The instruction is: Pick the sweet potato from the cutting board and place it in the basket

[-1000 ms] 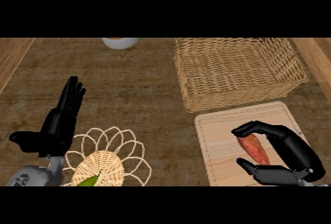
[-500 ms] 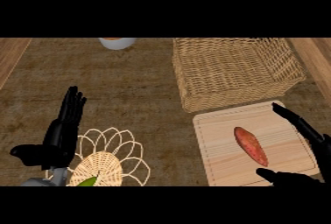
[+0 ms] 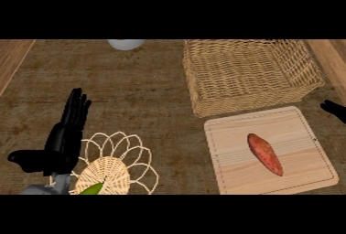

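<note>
An orange-red sweet potato (image 3: 265,154) lies flat on the light wooden cutting board (image 3: 297,132) at the lower right, with nothing touching it. Just behind the board stands the square wicker basket (image 3: 250,73), with nothing showing inside it. Of my right hand (image 3: 333,109) only a small black tip shows at the right edge, level with the board's far corner and apart from the sweet potato. My left hand (image 3: 64,137) rests open at the lower left with its fingers pointing up and holds nothing.
A round wicker and wire holder (image 3: 115,164) with a green item (image 3: 91,188) in it sits beside my left hand. A white object (image 3: 126,44) stands at the counter's far edge. Wooden strips border the counter on the left and right.
My right hand, curled round the sweet potato a second ago, has opened and drawn back to the right edge. The sweet potato stays on the board. My left hand has barely shifted.
</note>
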### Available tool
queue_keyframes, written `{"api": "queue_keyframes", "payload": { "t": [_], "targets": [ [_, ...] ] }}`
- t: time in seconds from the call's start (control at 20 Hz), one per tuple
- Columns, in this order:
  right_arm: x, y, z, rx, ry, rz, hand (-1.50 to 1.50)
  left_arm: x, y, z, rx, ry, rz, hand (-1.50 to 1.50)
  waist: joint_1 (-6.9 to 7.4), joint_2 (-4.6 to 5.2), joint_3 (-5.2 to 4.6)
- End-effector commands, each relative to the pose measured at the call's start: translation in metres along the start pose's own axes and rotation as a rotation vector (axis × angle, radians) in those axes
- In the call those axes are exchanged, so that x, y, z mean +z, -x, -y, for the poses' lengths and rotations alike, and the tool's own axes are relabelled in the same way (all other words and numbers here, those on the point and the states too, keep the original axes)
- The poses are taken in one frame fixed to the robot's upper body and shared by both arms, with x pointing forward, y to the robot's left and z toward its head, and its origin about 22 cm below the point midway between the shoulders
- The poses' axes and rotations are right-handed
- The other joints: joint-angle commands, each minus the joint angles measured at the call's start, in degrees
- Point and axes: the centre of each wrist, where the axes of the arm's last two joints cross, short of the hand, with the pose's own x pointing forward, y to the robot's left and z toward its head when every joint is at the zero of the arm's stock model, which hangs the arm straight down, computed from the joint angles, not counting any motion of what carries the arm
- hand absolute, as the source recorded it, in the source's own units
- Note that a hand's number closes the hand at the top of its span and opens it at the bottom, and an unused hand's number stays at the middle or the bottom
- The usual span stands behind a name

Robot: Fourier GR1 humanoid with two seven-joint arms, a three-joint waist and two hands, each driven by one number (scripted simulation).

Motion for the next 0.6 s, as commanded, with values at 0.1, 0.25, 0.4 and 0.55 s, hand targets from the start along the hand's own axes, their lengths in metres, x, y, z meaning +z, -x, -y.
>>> {"api": "queue_keyframes", "payload": {
  "t": [0.1, 0.25, 0.4, 0.55],
  "targets": [
    [-0.004, -0.033, 0.026, 0.028, -0.177, -0.047, -1.5, -0.004, 0.006, 0.007, -0.002, 0.026, 0.005, 0.0, 1.66, 0.46, 0.15],
    [0.002, -0.038, 0.023, 0.016, -0.208, -0.058, -1.5, 0.007, -0.014, 0.009, 0.019, 0.007, 0.002, 0.0, 1.01, 0.19, 0.26],
    [-0.002, -0.048, 0.008, 0.059, -0.169, -0.087, -1.5, 0.001, -0.019, 0.003, 0.013, 0.021, 0.007, 0.0, 0.97, 0.23, 0.28],
    [-0.017, -0.036, 0.011, 0.125, -0.202, -0.145, -1.5, 0.005, -0.016, 0.006, 0.002, 0.013, 0.007, 0.0, 1.11, 0.25, 0.29]
  ]
}}
